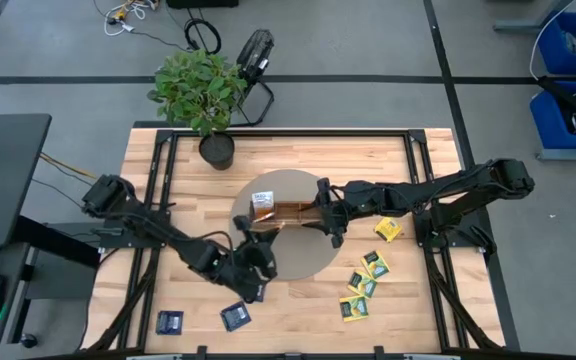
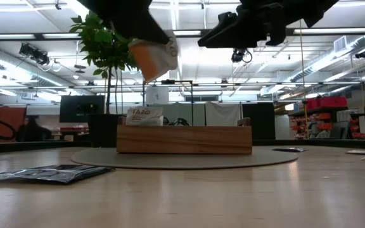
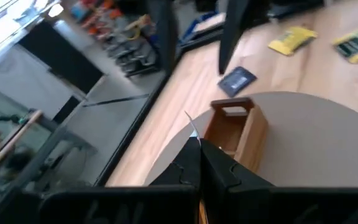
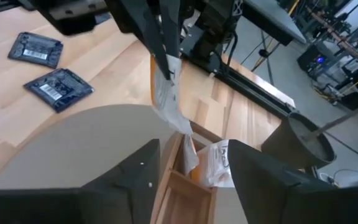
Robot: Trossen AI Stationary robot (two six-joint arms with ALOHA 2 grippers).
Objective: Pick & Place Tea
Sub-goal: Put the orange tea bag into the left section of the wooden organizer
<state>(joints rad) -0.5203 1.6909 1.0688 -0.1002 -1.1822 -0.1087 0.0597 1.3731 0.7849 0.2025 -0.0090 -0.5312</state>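
Presently I see the left gripper (image 4: 165, 53) with jaws clamped on an orange tea packet (image 4: 165, 93), hanging beneath them above the wooden tray (image 2: 184, 139); right gripper (image 4: 188, 171) jaws stand apart, empty.

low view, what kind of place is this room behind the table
Probably a robotics lab or workshop: open ceiling with strip lights, dark monitors, red storage bins on shelving.

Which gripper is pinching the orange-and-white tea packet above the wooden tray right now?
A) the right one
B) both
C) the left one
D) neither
C: the left gripper is shut on the tea packet, which hangs above the wooden tray, while the right gripper is open beside it.
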